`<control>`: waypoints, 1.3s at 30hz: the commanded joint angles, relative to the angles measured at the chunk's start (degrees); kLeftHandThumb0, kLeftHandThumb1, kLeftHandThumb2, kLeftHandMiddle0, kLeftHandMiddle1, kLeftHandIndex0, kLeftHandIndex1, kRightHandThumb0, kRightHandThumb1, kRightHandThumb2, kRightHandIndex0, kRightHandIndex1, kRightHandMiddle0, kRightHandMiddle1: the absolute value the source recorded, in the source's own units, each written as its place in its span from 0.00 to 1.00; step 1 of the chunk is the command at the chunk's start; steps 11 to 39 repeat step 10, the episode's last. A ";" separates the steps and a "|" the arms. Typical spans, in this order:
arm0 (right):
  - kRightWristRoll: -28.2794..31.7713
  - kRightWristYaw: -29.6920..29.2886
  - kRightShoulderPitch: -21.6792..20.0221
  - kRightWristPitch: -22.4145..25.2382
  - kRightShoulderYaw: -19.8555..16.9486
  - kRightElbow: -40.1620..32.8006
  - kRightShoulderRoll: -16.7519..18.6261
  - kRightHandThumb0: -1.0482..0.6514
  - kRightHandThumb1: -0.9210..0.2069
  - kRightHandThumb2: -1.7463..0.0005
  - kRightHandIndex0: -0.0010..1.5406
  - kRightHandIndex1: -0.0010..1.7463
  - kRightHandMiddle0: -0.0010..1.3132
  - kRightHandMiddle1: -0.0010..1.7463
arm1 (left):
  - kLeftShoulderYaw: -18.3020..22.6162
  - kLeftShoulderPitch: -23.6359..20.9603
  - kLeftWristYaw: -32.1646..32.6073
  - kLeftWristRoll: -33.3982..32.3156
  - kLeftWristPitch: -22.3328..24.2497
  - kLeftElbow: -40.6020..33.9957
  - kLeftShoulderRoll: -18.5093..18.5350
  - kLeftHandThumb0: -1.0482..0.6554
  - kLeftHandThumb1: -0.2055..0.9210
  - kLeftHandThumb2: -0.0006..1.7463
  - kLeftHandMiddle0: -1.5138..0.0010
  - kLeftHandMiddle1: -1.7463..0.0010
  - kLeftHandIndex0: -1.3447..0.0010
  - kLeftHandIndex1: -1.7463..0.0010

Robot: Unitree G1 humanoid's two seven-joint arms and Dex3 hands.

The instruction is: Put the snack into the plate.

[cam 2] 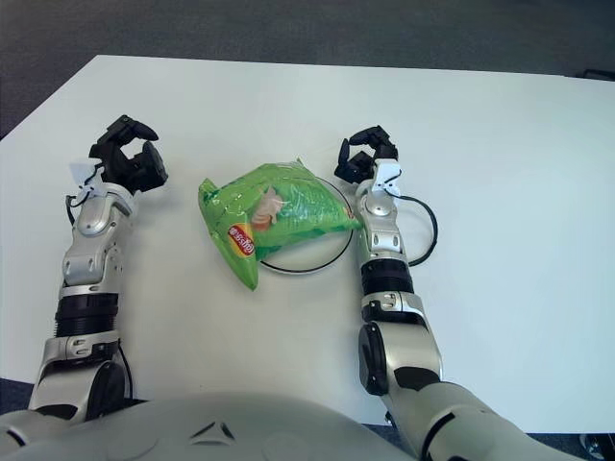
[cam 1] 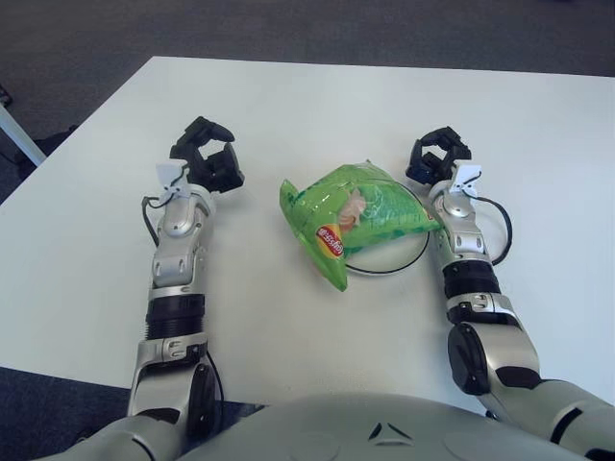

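Before you lies a white bench (cam 1: 317,106) whose far edge runs across the top of both views and whose left edge slants down toward the near left corner, with dark carpet (cam 1: 288,24) beyond both; wide bare surface stretches behind the hands, to the far right corner, and along the near edge in front of the robot's torso. The green snack bag (cam 1: 356,216) lies near the middle of the bench, draped over a plate (cam 1: 399,264) of which you see only a thin dark rim curving out from under the bag's near right side; the bag's near left corner overhangs that rim onto the bench. Your left hand (cam 1: 207,163) shows to the left of the bag, clearly apart from it with a strip of bare bench between, its dark fingers (cam 1: 219,139) curled inward and gripping nothing. Your right hand (cam 1: 434,158) shows just beside the bag's far right end, close to the plate rim, fingers (cam 2: 370,139) likewise curled and empty; whether the wrist below it touches the bag's edge cannot be told. A black cable (cam 1: 500,226) loops out from the right forearm toward the bench's right side. Both forearms reach forward from the near edge, leaving the snack lying between them.
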 commanded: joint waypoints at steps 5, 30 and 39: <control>0.17 0.19 0.12 1.85 0.35 3.14 0.95 0.33 0.55 0.23 0.65 1.00 0.48 1.00 | -0.91 -1.49 -0.44 0.09 -0.19 2.58 -0.59 0.32 0.41 0.80 0.16 0.00 0.51 0.00; 0.19 -0.16 -0.25 2.11 0.29 3.56 1.16 0.33 0.55 0.24 0.64 1.00 0.47 1.00 | -1.17 -1.66 -1.56 -0.62 -0.03 3.28 -0.47 0.32 0.41 0.80 0.16 0.00 0.50 0.00; 0.19 -0.16 -0.25 2.11 0.29 3.56 1.16 0.33 0.55 0.24 0.64 1.00 0.47 1.00 | -1.17 -1.66 -1.56 -0.62 -0.03 3.28 -0.47 0.32 0.41 0.80 0.16 0.00 0.50 0.00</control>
